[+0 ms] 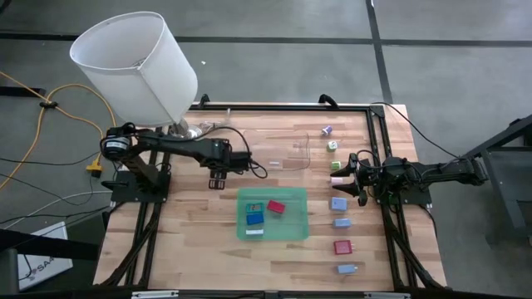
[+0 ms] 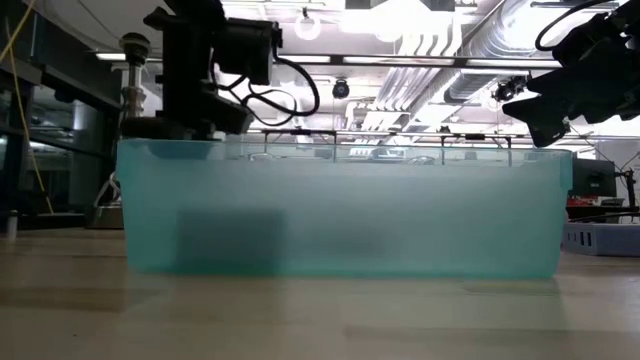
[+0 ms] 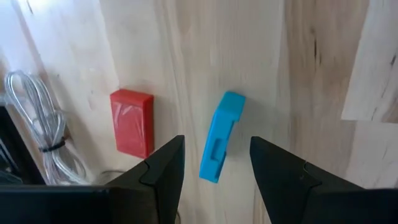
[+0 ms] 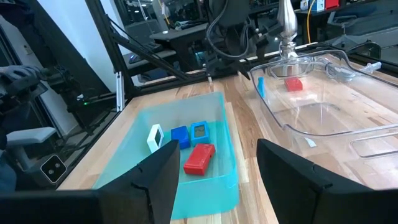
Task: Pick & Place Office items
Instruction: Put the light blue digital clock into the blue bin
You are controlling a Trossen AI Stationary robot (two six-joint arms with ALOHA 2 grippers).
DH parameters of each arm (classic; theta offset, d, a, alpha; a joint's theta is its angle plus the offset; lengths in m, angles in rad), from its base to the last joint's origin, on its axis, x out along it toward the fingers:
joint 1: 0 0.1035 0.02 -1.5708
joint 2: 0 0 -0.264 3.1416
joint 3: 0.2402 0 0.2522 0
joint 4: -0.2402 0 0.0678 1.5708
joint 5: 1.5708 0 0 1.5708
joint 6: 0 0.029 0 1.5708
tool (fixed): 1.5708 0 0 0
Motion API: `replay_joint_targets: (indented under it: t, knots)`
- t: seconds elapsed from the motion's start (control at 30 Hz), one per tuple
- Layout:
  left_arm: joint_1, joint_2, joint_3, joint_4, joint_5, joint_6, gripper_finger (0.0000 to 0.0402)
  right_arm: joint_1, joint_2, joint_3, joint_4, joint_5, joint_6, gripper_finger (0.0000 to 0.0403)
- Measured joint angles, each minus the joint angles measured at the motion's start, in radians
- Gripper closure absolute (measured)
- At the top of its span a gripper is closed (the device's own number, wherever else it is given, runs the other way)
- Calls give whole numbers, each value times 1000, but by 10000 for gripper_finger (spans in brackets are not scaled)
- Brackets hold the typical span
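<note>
Our left tool (image 3: 214, 163) hovered over the table's (image 1: 199, 241) middle, jaws parted and empty, straddling a blue block (image 3: 221, 137) standing on edge, with a red block (image 3: 132, 121) just beside it. We judged it best to descend squarely, centre the narrow block between the fingers, then close gently so it would not tip. The block looked slim, glossy, notched. Our right tool (image 1: 353, 176) waited near the right edge, open and empty, above a pale block (image 1: 338, 203).
</note>
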Motion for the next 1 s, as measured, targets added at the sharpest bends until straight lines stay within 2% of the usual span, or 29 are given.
replay_joint_targets:
  t: [0.27,1.0]
  knots:
    - [10,-20,-64,25,27,-25,229,0,0,0,0,0,0,201]
    - [17,-21,-129,145,46,58,229,0,0,0,0,0,0,201]
